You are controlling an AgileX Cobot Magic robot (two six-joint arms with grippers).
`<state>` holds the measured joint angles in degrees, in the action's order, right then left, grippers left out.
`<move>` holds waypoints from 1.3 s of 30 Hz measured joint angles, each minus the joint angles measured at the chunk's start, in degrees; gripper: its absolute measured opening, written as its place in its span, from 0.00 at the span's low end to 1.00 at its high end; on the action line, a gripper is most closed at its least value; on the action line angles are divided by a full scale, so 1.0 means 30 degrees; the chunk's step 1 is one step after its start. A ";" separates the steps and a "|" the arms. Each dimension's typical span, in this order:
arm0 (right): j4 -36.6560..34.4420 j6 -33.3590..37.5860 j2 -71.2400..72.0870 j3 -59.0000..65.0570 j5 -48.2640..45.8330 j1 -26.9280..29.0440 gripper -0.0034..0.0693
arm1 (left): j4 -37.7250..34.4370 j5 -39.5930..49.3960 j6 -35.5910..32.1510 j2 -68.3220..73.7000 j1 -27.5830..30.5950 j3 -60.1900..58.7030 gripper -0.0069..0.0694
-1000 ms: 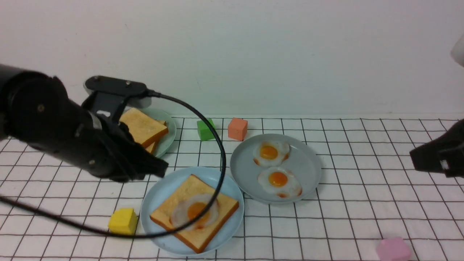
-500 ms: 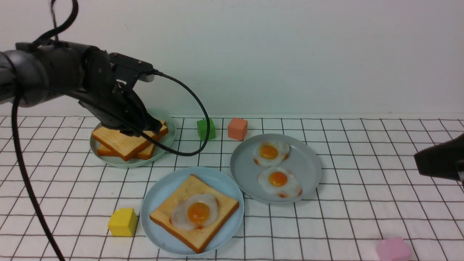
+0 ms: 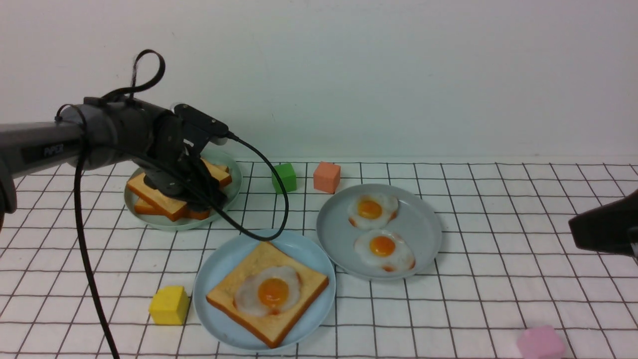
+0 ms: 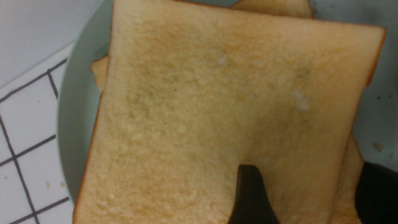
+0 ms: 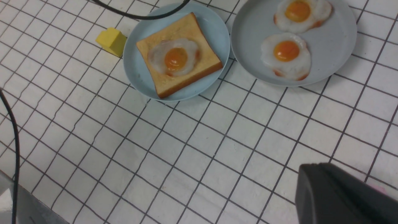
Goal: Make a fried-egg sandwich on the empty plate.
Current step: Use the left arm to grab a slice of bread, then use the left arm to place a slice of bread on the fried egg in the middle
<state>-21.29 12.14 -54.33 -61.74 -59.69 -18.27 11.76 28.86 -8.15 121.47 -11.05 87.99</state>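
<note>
Since half a second ago, the left arm has been lowered further over the pale green plate (image 3: 233, 185), and its cable (image 3: 279, 199) now loops down towards the sky-blue plate (image 3: 215, 277). The right gripper (image 3: 603, 232) is seen unmoved at the right edge of the front view; only a dark block of it shows, so its jaws cannot be read.

- Left gripper (image 4: 307, 169): jaws spread, set astride one edge of the top slice (image 4: 217, 93) of the toast stack (image 3: 155, 193). One finger (image 4: 250, 196) lies over the tan face. Contact seems likely but cannot be confirmed.
- On the sky-blue plate, one toast slice (image 3: 263, 255) lies flat with a fried egg (image 3: 269, 294) on top (no upper slice).
- Grey plate (image 3: 421, 227), just right of it: two spare eggs (image 3: 371, 209).
- Yellow block (image 3: 169, 304) is noted just beside the sky-blue plate.
</note>
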 joint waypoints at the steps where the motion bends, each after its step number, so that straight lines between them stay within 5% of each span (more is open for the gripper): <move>1: -0.0084 0.0000 0.0000 0.0000 -0.0044 0.0000 0.07 | 0.0043 0.0000 0.0000 0.0026 0.0000 0.0000 0.59; 9: -0.0131 0.0000 0.0000 0.0000 -0.0792 0.0000 0.07 | 0.0157 0.0454 -0.0103 -0.0319 0.0022 0.0046 0.19; 16: -0.0131 0.0039 0.0000 0.0000 -0.0978 0.0000 0.08 | -0.0813 0.3619 0.0864 -0.3907 -0.1244 -0.0347 0.18; 27: -0.0147 0.0476 0.0000 0.0000 -0.1462 0.0000 0.08 | -0.0622 0.3649 0.4233 -0.7663 -0.8494 -0.7093 0.17; 39: -0.0739 0.0476 0.0000 0.0000 -0.1535 0.0000 0.09 | 0.0595 0.1901 0.6188 -0.6210 -0.9330 -0.7343 0.17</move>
<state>-23.50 13.57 -54.33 -61.74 -64.29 -18.27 13.54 34.56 10.41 102.84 -39.04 65.96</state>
